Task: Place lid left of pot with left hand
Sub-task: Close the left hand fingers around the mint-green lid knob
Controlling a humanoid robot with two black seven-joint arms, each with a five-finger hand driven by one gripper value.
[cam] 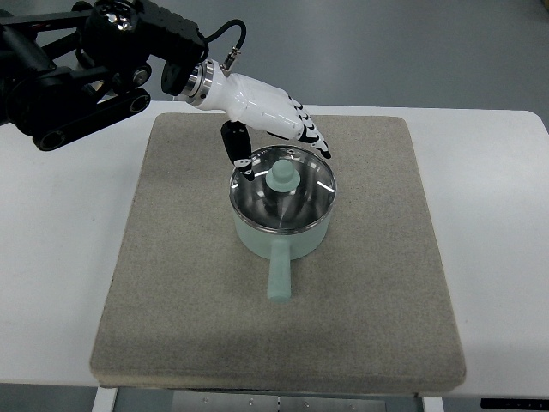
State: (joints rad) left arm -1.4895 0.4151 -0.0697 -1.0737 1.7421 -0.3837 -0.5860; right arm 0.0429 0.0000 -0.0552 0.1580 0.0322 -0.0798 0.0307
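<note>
The left hand hovers with relaxed, empty fingers beside the glass lid; a grip off the knob could drag the pot sideways.

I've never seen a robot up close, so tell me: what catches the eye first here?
A white robot left hand on a black arm reaches in from the upper left, hovering at the far rim of a mint-green pot. The pot sits mid-way on a grey fabric mat, its handle pointing toward the camera. A glass lid with a green knob covers it.
</note>
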